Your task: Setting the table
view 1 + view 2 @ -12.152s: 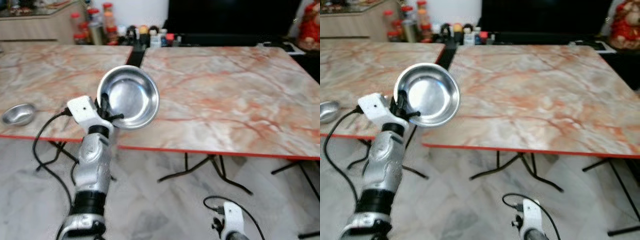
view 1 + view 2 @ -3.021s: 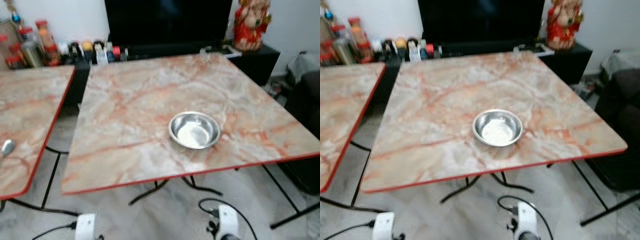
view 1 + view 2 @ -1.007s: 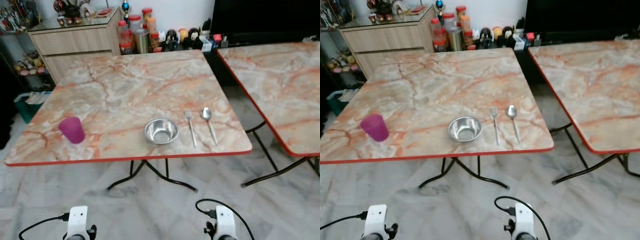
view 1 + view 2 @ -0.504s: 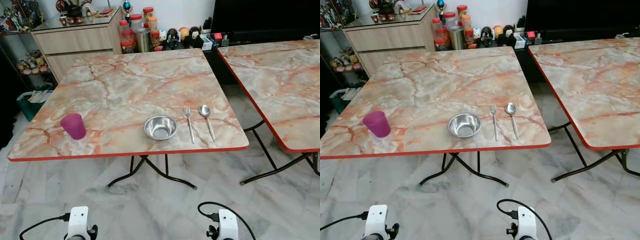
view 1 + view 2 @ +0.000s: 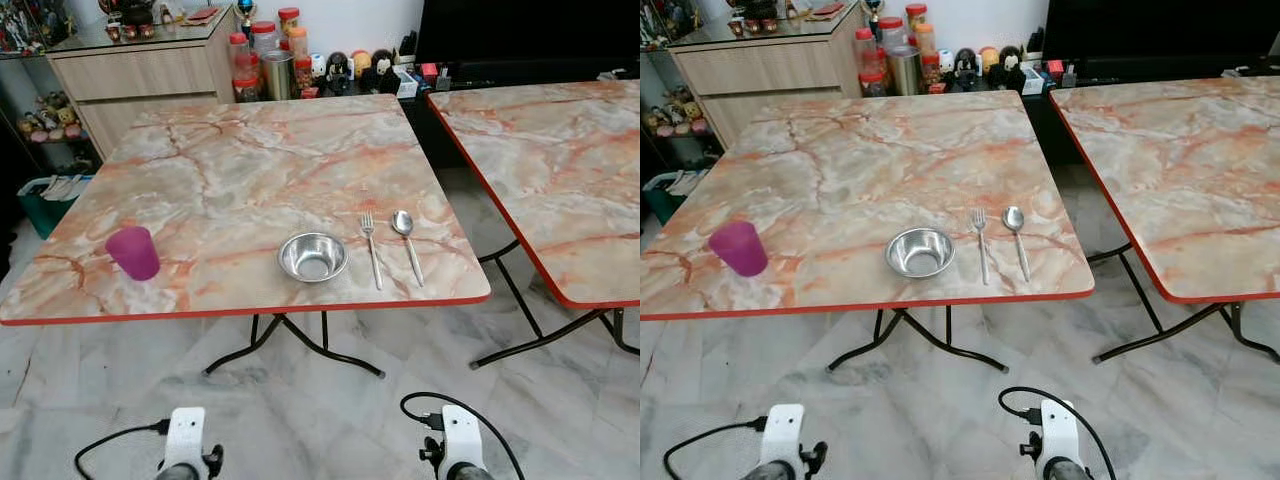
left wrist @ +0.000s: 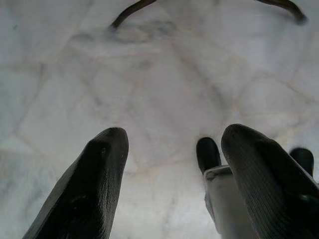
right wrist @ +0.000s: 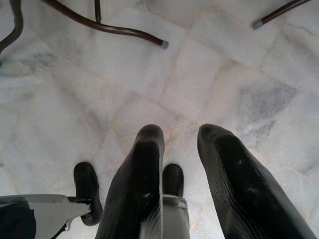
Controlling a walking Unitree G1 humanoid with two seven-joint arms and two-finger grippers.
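Observation:
On the marble-topped table (image 5: 250, 150) in front of me, a small steel bowl (image 5: 313, 256) sits close to the front edge. A fork (image 5: 371, 248) and a spoon (image 5: 407, 243) lie side by side just right of it. A purple cup (image 5: 133, 252) stands upright near the front left corner. Both arms hang low over the floor. My left gripper (image 6: 174, 132) is open wide and holds nothing. My right gripper (image 7: 180, 129) has its fingers a little apart and is also empty.
A second marble table (image 5: 560, 170) stands to the right across a narrow gap. Behind are a wooden cabinet (image 5: 150, 70), jars (image 5: 265, 55) and a black TV stand (image 5: 520, 40). Black folding legs (image 5: 300, 345) cross under the table on pale floor tiles.
Twelve seconds ago my left gripper held a steel bowl; now it is empty. The camera has swung from the right-hand table to this one, and in the last second only shifted slightly.

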